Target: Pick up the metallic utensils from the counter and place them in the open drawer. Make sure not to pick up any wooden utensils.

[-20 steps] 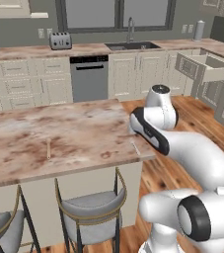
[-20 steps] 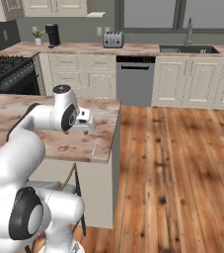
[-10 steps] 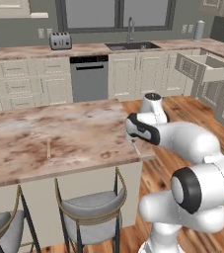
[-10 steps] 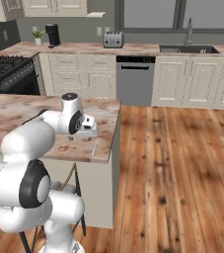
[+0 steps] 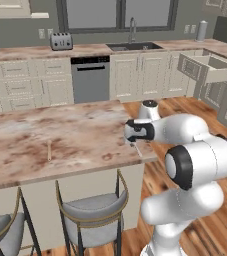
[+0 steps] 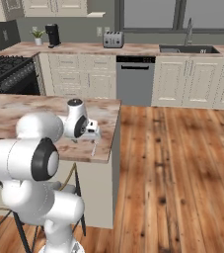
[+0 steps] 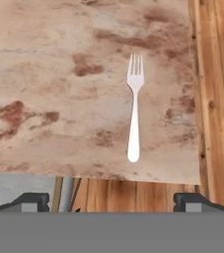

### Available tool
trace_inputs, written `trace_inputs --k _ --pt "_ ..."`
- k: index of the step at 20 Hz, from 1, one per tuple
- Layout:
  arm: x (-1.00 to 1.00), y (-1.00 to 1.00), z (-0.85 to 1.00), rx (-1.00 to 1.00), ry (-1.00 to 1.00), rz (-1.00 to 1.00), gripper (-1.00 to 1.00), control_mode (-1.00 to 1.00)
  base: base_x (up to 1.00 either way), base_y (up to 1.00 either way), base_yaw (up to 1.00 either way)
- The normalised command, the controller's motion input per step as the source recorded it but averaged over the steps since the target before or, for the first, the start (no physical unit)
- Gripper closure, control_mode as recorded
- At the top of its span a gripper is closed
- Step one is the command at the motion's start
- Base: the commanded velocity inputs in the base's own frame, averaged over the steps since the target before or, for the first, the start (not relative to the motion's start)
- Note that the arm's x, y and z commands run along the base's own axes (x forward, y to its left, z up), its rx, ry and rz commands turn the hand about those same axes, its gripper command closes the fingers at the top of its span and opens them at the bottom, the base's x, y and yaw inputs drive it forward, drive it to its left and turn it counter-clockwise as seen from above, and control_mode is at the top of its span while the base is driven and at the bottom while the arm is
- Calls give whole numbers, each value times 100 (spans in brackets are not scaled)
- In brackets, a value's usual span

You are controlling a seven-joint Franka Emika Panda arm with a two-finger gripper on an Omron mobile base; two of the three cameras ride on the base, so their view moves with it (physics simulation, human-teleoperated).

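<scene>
A thin all-silver fork (image 7: 134, 106), one of the metallic utensils, lies flat near the right front corner of the marbled island counter (image 5: 60, 132), tines pointing away from the edge. It also appears as a pale sliver, the fork (image 5: 138, 149) (image 6: 93, 148), by that corner. My gripper (image 7: 113, 201) hangs just above the counter edge, on the handle side of the fork, open with nothing between its fingertips (image 7: 32, 199). The hand (image 5: 136, 131) (image 6: 91, 130) hovers low over that corner. A pale wooden utensil (image 5: 49, 149) lies further left. The cream drawer (image 5: 208, 68) stands open at the far right.
Two grey-seated stools (image 5: 92, 212) stand under the island's front edge. Behind, a sink counter (image 5: 130, 47) carries a toaster (image 5: 61, 41), with a dishwasher (image 5: 90, 80) below. Wooden floor (image 6: 182, 163) stretches right of the island, and a stove (image 6: 10, 71) sits far left.
The arm's elbow has risen and the hand has dropped closer to the counter's right corner, above the fork. The jaws have stayed wide. Nothing on the counter has moved.
</scene>
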Motion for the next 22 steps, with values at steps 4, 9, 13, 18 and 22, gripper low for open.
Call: trace_inputs --k 4,9,13,18,22 --pt "31 -1 -36 0 0 0 -100 -100 0 0 0" --pt "20 -1 -39 0 0 0 -100 -100 0 0 0" --pt "9 -9 -21 0 0 0 -100 -100 0 0 0" --pt "0 -12 -10 0 0 0 -100 -100 0 0 0" --pt "16 -6 -17 0 0 0 -100 -100 0 0 0"
